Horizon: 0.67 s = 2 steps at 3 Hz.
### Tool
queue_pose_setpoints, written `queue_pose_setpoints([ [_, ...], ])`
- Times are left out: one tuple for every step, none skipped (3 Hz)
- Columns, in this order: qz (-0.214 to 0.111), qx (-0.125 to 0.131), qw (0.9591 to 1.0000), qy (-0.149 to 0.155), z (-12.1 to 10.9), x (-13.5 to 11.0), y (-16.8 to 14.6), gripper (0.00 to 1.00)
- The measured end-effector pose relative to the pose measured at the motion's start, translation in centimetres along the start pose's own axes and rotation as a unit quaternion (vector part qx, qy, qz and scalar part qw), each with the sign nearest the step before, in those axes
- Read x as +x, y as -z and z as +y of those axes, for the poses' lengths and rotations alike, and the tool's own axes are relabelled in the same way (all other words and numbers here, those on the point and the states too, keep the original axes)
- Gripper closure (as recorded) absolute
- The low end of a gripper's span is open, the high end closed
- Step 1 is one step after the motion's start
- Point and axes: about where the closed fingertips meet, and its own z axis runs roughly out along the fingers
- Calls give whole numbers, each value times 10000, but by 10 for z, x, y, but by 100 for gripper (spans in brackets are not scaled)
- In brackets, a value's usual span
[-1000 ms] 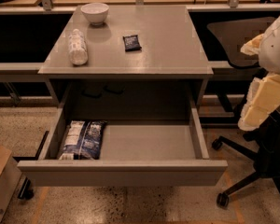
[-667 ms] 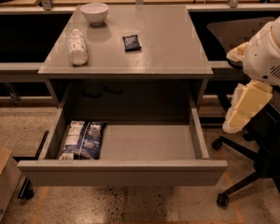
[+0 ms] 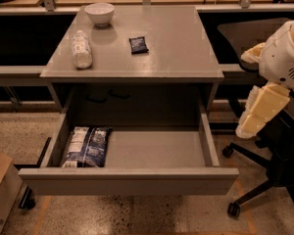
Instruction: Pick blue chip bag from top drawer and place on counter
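Note:
The blue chip bag (image 3: 86, 146) lies flat at the left end of the open top drawer (image 3: 132, 180), its white side towards the drawer's left side. The counter (image 3: 171, 48) is the grey desk top above the drawer. My gripper (image 3: 255, 114) hangs at the right edge of the view, just right of the drawer's right side, above counter height. It is far from the bag and holds nothing I can see.
On the counter stand a white bowl (image 3: 99, 12), a plastic bottle with a white label and a small dark packet (image 3: 138, 44). A black office chair (image 3: 274, 155) is right of the desk under my arm. A brown box (image 3: 0, 190) sits on the floor at the lower left.
My arm has swung left from the right edge, closer to the desk's right side. The bag, the drawer and the counter items have not moved.

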Motion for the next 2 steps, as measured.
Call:
queue_pose_setpoints([
  [-353, -142, 9993, -37, 3, -14, -17, 0],
  [-871, -475, 9951, 12, 12, -53, -60, 0],
])
